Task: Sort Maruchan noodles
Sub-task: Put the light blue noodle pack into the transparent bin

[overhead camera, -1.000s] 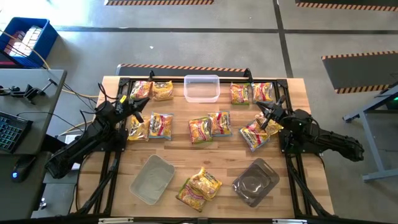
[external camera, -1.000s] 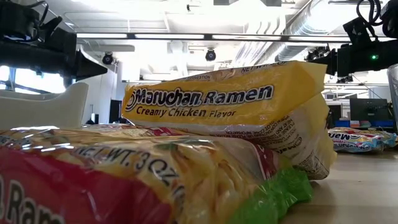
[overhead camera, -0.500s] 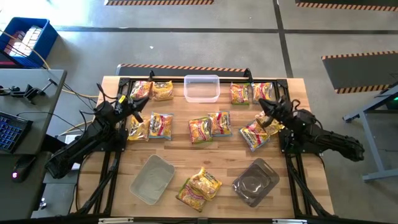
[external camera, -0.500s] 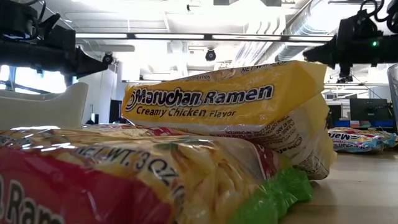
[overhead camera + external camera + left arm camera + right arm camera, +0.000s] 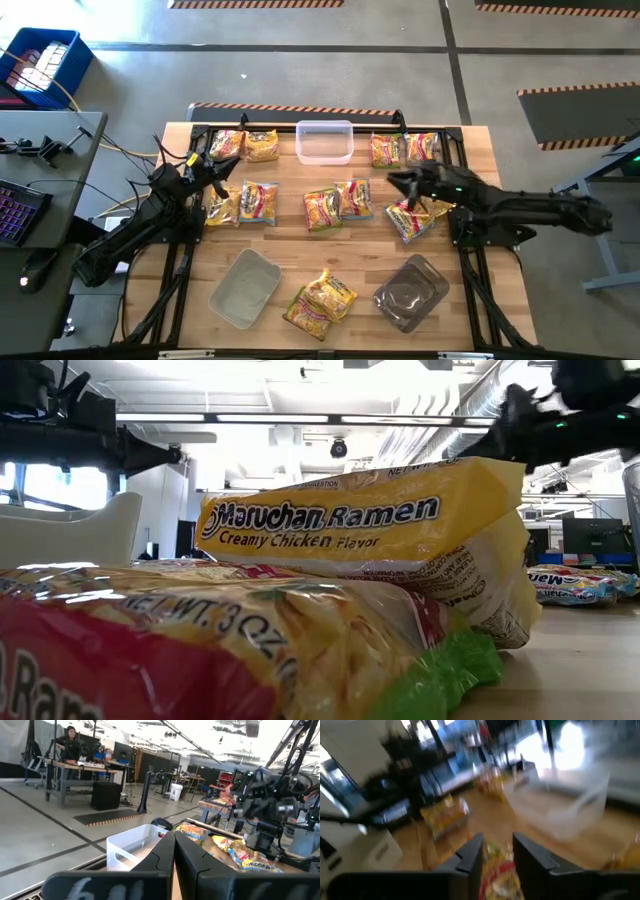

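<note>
Several Maruchan noodle packets lie flat on the wooden table: a pair at the far left (image 5: 245,145), a pair at the far right (image 5: 402,149), a pair at the left (image 5: 242,204), a pair in the middle (image 5: 337,205), a pair at the right (image 5: 412,217) and a heap near the front (image 5: 320,298). My right gripper (image 5: 392,182) hovers open above the table between the middle pair and the right pair; its wrist view shows a packet (image 5: 496,870) below the fingers. My left gripper (image 5: 230,166) is shut and level, above the left pair.
Three clear tubs stand on the table: one at the far middle (image 5: 324,141), one at the near left (image 5: 244,288), one at the near right (image 5: 410,293). A yellow Creamy Chicken packet (image 5: 370,540) and a red-green one (image 5: 200,650) fill the low view.
My right arm has stretched out from the table's right side toward the middle, dipping a little and rolling its wrist; its gripper now hangs past the right pair, which has stayed on the table. My left arm has kept its place.
</note>
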